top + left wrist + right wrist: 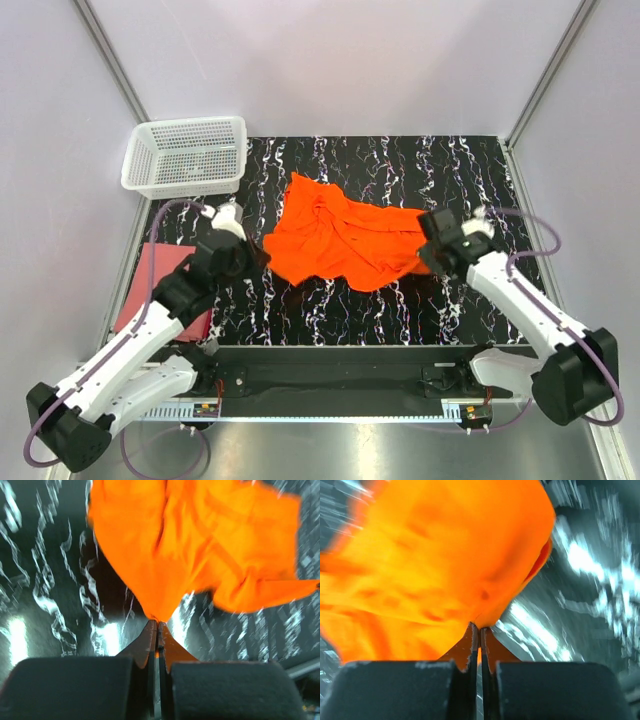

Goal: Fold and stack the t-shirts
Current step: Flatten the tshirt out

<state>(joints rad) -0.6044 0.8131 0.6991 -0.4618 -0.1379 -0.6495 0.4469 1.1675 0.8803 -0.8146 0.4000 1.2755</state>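
Our left gripper (157,626) is clenched on the near-left edge of the orange shirt (345,240), and our right gripper (480,628) on its right edge. The shirt lies crumpled mid-table (400,305). We see the pink shirt (140,295) at the left edge under our left arm, and a basket (185,155) at the far-left corner.

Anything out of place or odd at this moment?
Nothing looks damaged. The orange t-shirt lies crumpled in the middle of the table, pinched at opposite edges by the left gripper and right gripper. The pink-red t-shirt sits at the table's left edge, partly under the left arm.
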